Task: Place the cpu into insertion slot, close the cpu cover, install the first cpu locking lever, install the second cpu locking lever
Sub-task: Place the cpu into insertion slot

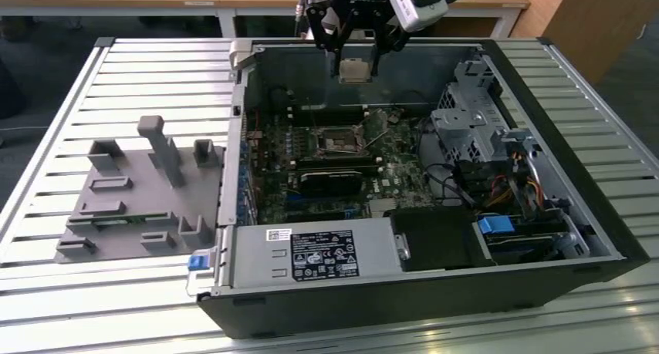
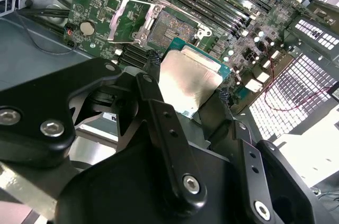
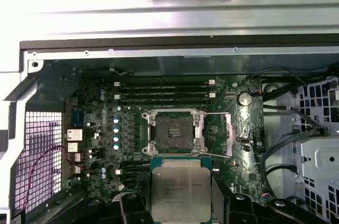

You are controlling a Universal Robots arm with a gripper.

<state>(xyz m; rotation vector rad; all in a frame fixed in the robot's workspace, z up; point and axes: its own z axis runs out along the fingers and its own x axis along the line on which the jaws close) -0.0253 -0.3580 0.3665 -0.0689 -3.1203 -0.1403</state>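
My gripper (image 2: 186, 87) pinches the cpu (image 3: 180, 188) by two opposite edges, the fingers closed only to the chip's width. I see it hanging above the motherboard (image 3: 95, 144), apart from the insertion slot (image 3: 172, 131). The slot lies bare beyond it, with the cpu cover (image 3: 229, 135) swung open just beside.

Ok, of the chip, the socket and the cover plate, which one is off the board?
The cpu: the tool grips it in the air, while the insertion slot and the flipped-open cpu cover sit on the motherboard.
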